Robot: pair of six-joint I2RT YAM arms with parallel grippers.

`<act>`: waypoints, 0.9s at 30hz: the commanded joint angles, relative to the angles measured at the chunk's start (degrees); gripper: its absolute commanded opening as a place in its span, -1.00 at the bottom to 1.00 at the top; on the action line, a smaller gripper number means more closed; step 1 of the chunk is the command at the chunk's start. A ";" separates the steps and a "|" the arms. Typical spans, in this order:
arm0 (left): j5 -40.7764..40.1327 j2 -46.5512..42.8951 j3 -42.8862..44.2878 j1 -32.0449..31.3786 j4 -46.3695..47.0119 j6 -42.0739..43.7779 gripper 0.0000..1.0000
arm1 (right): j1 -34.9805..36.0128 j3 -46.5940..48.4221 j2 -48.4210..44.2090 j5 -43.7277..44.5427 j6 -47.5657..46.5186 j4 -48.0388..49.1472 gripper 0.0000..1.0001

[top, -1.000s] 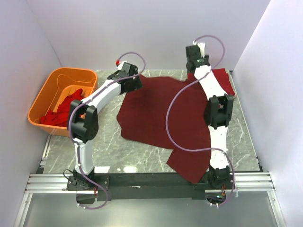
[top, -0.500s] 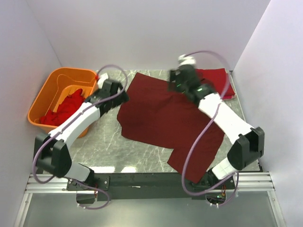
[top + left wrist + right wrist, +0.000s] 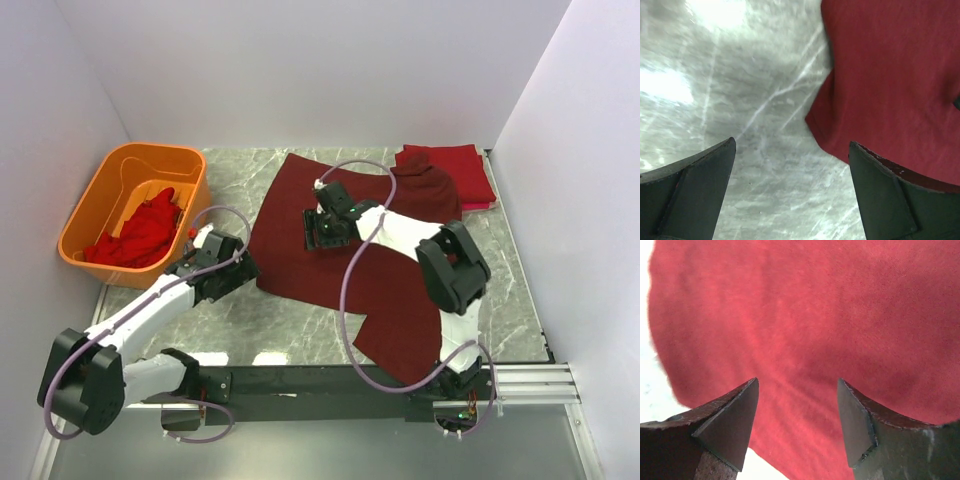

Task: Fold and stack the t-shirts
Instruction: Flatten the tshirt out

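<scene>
A dark maroon t-shirt (image 3: 390, 300) lies spread over the middle of the marble table; its back right part is bunched against a folded red t-shirt stack (image 3: 455, 162). My left gripper (image 3: 243, 268) stands open just off the shirt's left near corner. In the left wrist view the gripper (image 3: 792, 167) has bare marble between its fingers, and the shirt's edge (image 3: 890, 75) lies by the right finger (image 3: 890, 200). My right gripper (image 3: 314, 236) hovers open over the shirt's left half. In the right wrist view the gripper (image 3: 797, 392) has red cloth (image 3: 815, 310) below it and grips nothing.
An orange tub (image 3: 95, 200) at the back left holds crumpled brighter red shirts (image 3: 140, 235). White walls close the back and both sides. A metal rail (image 3: 300, 385) runs along the near edge, and the shirt's near corner hangs over it.
Both arms swung forward from the shirt's back edge. The left gripper came to the left near corner, the right to the left half. The folded stack at back right is uncovered.
</scene>
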 commanded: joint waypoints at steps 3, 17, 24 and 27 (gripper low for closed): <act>4.59 2.10 0.36 -0.10 5.69 -1.28 0.99 | -0.62 5.04 4.91 6.79 3.62 -4.85 0.40; 3.53 7.73 5.37 -0.10 6.56 1.79 0.99 | -20.39 -7.17 2.30 4.88 8.11 -6.10 0.40; 9.59 13.79 7.03 -0.10 13.06 4.25 0.99 | -20.75 -6.82 1.85 -1.44 5.20 -3.64 0.39; 13.35 18.18 9.40 -0.27 16.22 5.21 0.93 | -20.49 -7.17 1.50 -1.27 5.38 -3.20 0.39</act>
